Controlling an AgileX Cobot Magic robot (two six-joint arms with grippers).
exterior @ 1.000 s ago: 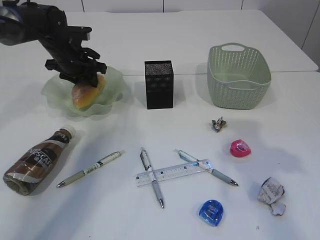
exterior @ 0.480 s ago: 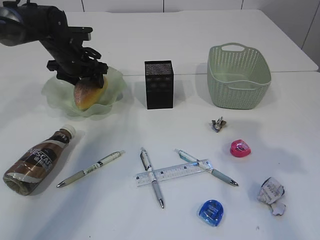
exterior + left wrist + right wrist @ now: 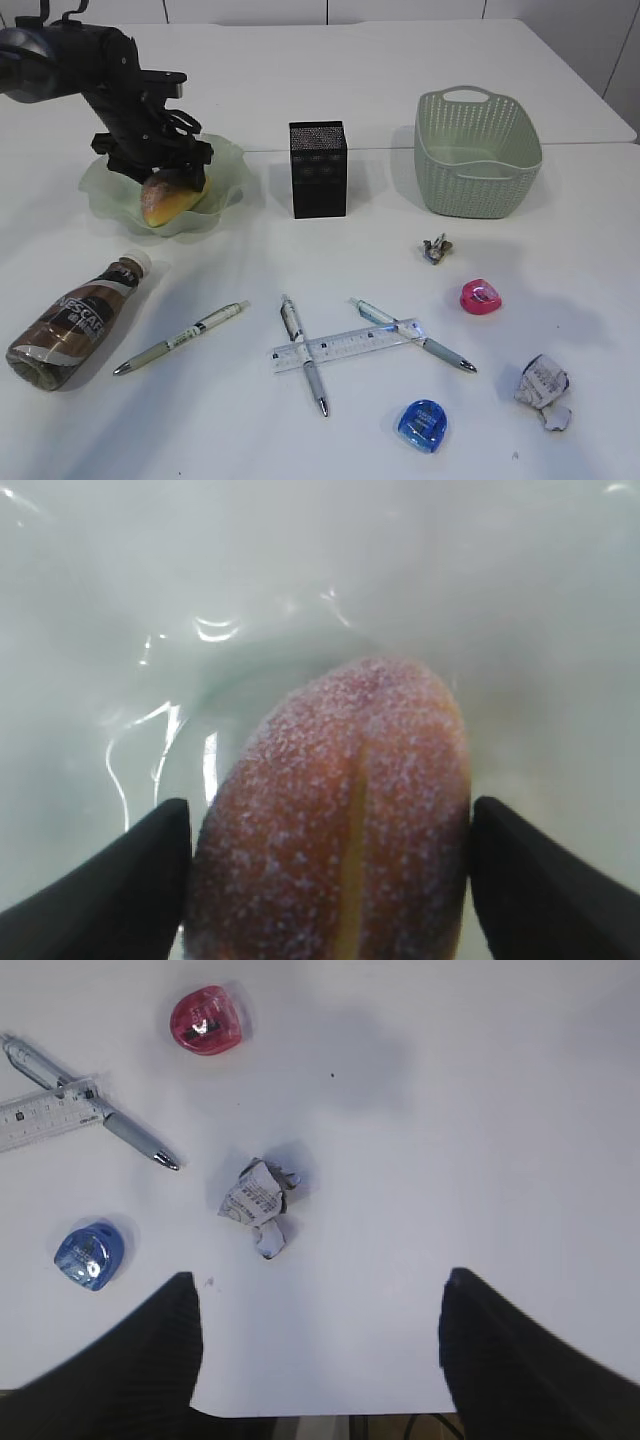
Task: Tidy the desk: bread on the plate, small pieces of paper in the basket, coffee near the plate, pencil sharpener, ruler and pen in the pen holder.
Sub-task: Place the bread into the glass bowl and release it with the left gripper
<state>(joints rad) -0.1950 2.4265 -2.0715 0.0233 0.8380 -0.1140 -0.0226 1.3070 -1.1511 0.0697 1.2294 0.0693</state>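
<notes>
Exterior view: left end effector point(image 3: 165, 170) open around bread point(image 3: 163, 200) in plate point(image 3: 222, 165); right end effector point(image 3: 320, 1350) apart.

Far-left corner: left gripper point(image 3: 160, 170) is occupying the plate point(image 3: 225, 165), its fingers point(image 3: 120, 880) flanking the bread point(image 3: 340, 820). Pen holder point(image 3: 318, 168) and basket point(image 3: 478, 150) are blocking the far edge, with an open lane running between them. Near-right corner is lying bare beyond the crumpled paper point(image 3: 258, 1200).
</notes>
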